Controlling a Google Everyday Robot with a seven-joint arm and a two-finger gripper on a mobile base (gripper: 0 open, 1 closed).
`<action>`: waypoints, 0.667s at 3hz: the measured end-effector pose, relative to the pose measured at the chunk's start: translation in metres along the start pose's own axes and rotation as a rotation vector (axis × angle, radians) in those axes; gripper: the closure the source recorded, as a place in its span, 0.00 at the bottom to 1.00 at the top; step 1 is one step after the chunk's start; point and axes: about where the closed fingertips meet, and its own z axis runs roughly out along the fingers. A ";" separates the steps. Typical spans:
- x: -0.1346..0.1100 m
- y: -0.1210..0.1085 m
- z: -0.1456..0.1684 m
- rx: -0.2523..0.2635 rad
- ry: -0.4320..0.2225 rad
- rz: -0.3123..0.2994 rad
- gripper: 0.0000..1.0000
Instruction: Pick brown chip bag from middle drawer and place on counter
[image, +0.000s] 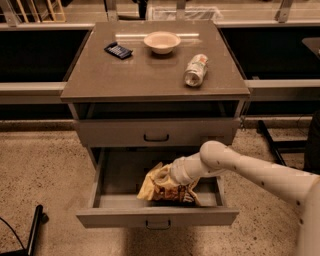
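The brown chip bag (167, 191) lies crumpled in the open middle drawer (157, 216), right of its centre, with its yellow-tan end sticking up to the left. My gripper (164, 176) is down inside the drawer at the top of the bag, at the end of my white arm, which reaches in from the right. The gripper's tip is buried in the bag's folds. The counter (150, 75) is the flat brown-grey top of the cabinet above.
On the counter are a pale bowl (162, 41) at the back, a small dark blue packet (118, 50) at the back left, and a can (195, 70) lying on its side at the right. The upper drawer front (156, 132) is closed. Speckled floor surrounds the cabinet.
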 end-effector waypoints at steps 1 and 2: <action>-0.046 -0.004 -0.066 0.121 -0.190 -0.058 1.00; -0.082 0.004 -0.123 0.206 -0.282 -0.117 1.00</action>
